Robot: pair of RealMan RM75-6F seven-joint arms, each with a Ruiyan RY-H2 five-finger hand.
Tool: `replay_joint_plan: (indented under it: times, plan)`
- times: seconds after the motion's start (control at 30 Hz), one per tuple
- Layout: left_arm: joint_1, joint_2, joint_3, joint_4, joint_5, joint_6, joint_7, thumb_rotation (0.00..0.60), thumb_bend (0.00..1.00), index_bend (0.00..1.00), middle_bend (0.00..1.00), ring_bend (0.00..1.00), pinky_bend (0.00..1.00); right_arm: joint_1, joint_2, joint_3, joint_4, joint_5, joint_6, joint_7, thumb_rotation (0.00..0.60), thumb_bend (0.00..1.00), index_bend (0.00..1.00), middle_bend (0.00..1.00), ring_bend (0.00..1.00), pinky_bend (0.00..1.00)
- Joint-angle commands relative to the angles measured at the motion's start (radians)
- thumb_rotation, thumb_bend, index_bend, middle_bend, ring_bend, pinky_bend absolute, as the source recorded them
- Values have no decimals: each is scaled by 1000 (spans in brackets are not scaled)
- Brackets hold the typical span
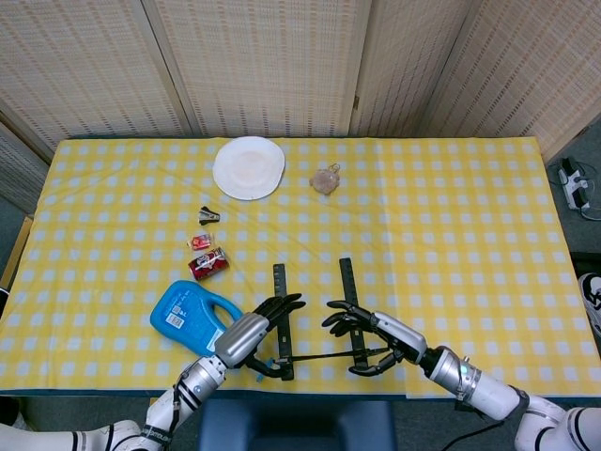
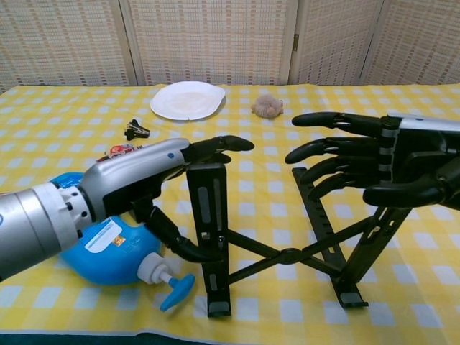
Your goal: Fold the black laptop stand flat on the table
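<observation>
The black laptop stand [image 2: 290, 255] stands unfolded near the table's front edge, with two slotted rails joined by crossed bars. In the head view its left rail [image 1: 280, 324] and right rail lie side by side. My left hand [image 2: 154, 180] reaches across the left rail, fingers stretched over its top end and thumb curled by its side, not clamped. It also shows from above as the left hand [image 1: 252, 334]. My right hand [image 2: 374, 162] hovers with spread fingers over the right rail, thumb near the raised leg, holding nothing. The right hand [image 1: 371, 331] also shows in the head view.
A blue detergent bottle [image 2: 108, 244] lies just left of the stand, under my left forearm. Further back are a red can [image 1: 208, 264], a binder clip [image 1: 208, 215], a white plate [image 1: 248, 167] and a brownish lump [image 1: 326, 180]. The table's front edge is close in front of the stand.
</observation>
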Motion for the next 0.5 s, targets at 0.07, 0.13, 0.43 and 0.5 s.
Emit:
replay_joint_plan:
  times: [0.07,0.13,0.43,0.5]
  plan:
    - [-2,-24,-14,24,-31,11,15,600,24,0,30,81,0,-2,-3,-3,3,-4,-2,3,600,274,93,225,240,232]
    - [-1,-26,-14,30,-38,15,20,600,24,0,36,85,0,-4,-5,-5,5,-8,-2,6,600,274,93,225,239,232]
    - [1,-28,-28,71,-29,64,50,600,24,11,60,100,0,-20,-12,-14,14,-22,17,15,600,274,91,223,239,230]
    - [-5,-28,-33,79,-26,66,51,600,23,40,67,105,0,-20,-14,-12,12,-25,20,15,600,274,91,223,239,228]
